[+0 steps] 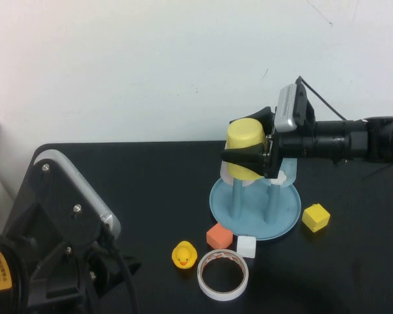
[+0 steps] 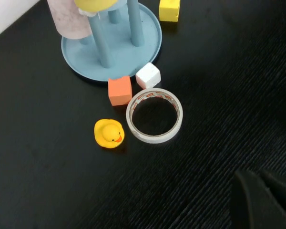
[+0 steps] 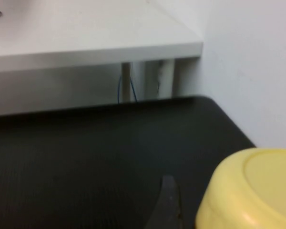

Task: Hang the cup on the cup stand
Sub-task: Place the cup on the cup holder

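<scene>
High view: your right gripper (image 1: 251,141) is open around the cup (image 1: 245,156), inverted above the cup stand (image 1: 255,210). Left wrist view: your left gripper (image 2: 262,200) is closed, well clear of the stand. Right wrist view: cup beside one finger (image 3: 168,202).

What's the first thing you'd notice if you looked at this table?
The yellow cup, upside down above the blue cup stand, with the right gripper spread wide around it. Next, the little toys in front of the stand: a rubber duck, a tape ring and small blocks. The left gripper sits shut at the near left corner.
</scene>
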Robot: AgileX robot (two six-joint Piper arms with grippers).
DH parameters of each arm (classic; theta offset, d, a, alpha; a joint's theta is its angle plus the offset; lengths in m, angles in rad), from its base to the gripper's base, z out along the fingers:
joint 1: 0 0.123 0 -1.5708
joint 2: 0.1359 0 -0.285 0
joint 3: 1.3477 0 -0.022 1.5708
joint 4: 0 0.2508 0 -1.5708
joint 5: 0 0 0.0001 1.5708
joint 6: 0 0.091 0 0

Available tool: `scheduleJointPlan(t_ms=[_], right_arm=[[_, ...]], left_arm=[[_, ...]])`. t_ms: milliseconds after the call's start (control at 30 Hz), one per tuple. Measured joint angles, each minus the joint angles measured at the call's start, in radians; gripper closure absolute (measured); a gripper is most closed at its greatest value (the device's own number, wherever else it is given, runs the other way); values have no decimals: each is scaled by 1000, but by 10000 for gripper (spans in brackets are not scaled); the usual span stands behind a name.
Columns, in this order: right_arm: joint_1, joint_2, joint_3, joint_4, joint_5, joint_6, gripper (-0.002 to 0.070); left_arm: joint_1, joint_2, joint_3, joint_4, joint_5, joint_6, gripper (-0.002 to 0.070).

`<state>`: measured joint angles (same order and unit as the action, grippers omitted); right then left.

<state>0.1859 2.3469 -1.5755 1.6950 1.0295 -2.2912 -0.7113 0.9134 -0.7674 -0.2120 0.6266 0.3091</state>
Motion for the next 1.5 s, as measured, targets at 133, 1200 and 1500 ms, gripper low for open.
scheduleJointPlan(t_ms=[133, 1200, 1500], right_arm=[[0, 22, -2, 0, -4, 2, 93], [63, 31, -52, 2, -222, 111, 0], [59, 31, -52, 2, -82, 112, 371]], left_arm=[[0, 0, 0, 3, 1, 0, 675], [0, 0, 0, 33, 35, 5, 675], [0, -39, 0, 49, 42, -13, 675]])
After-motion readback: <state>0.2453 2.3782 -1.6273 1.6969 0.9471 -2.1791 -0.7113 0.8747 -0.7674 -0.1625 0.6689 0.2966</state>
